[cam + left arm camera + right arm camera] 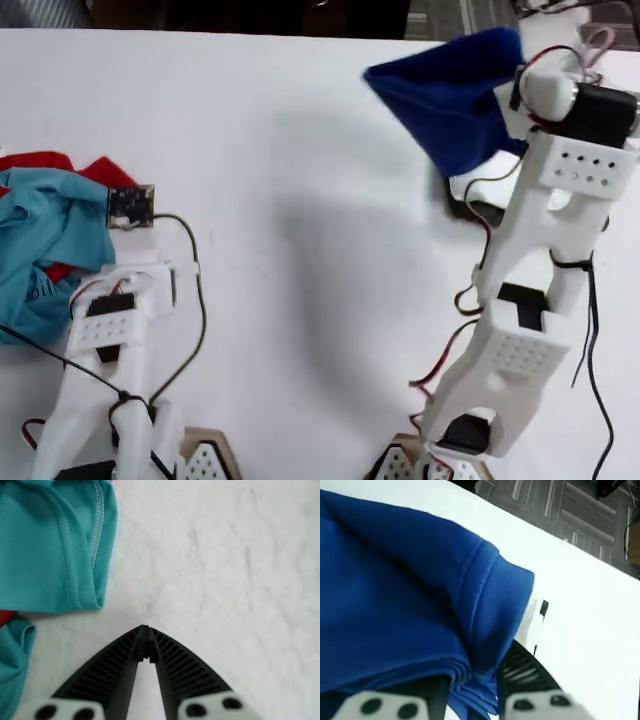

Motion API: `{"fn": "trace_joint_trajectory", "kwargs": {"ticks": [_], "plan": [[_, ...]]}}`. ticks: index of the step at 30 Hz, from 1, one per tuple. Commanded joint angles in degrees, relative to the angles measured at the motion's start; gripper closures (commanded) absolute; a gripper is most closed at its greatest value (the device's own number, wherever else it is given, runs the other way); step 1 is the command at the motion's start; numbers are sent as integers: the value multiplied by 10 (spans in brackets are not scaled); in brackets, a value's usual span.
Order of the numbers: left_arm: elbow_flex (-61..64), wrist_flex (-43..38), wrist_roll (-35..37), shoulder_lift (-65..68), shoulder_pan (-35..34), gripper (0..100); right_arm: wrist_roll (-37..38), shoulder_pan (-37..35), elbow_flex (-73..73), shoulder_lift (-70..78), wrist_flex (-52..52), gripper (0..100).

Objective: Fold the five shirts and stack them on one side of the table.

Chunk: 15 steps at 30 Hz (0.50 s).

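Shirt in the pincer: blue shirt, bunched in folds, lifted off the table at its far right corner; it hangs out from the pincer toward the middle of the table.
Right pincer: right pincer is clamped on the blue shirt; several layers of the cloth sit between the two fingers, and one finger is mostly covered by cloth.
Right arm: right arm rises from its base at the near edge and carries the pincer high over the far right corner.
Other shirts: teal shirt lies crumpled at the left edge of the table, on top of a red shirt; red cloth shows behind it and under it.
Left pincer: left pincer has its fingers pressed together, tips touching, with nothing between them; it is low over the bare table, just beside a hemmed edge of the teal shirt, not touching it.
Left arm: left arm stands at the near left, beside the teal shirt.
Table: white table, bare in the middle between the two arms.
Cable: black cable curves over the table beside the left arm.
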Motion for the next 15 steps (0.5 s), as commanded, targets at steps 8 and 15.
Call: {"fn": "trace_joint_trajectory", "kwargs": {"ticks": [8, 15], "plan": [[-1, -9, 1, -1, 4, 973, 6, 30, 50, 53, -9, 978], [-1, -9, 1, -1, 4, 973, 6, 74, 45, 137, -89, 978]]}}
